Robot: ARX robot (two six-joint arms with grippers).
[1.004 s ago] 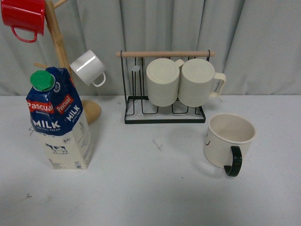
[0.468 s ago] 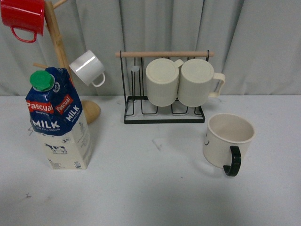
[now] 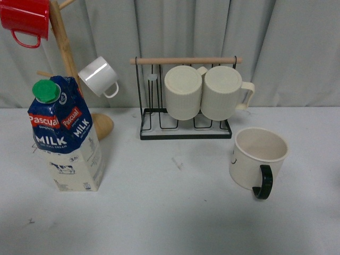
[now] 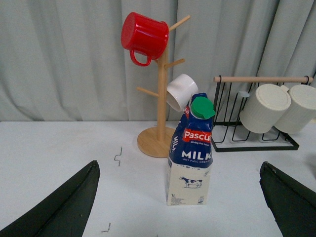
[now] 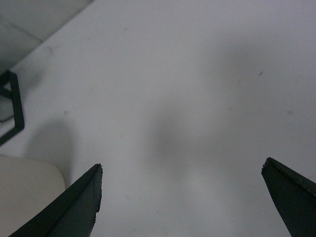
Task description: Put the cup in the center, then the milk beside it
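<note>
The cup [image 3: 257,158], wide and cream-white with a dark handle facing front, stands upright at the table's right. A cream edge of the cup [image 5: 24,197] shows just beside one finger in the right wrist view. The milk [image 3: 66,135], a tall blue and cream carton with a green cap, stands upright at the left. My left gripper [image 4: 178,164] is open and faces the milk [image 4: 191,153] from a distance, the carton centred between its fingers. My right gripper [image 5: 182,164] is open over bare table next to the cup. Neither arm shows in the front view.
A black wire rack [image 3: 186,130] with a wooden bar holds two ribbed cream mugs [image 3: 207,93] at the back centre. A wooden mug tree [image 3: 66,53] behind the milk carries a red mug [image 3: 26,21] and a small white mug [image 3: 98,76]. Grey curtain hangs behind.
</note>
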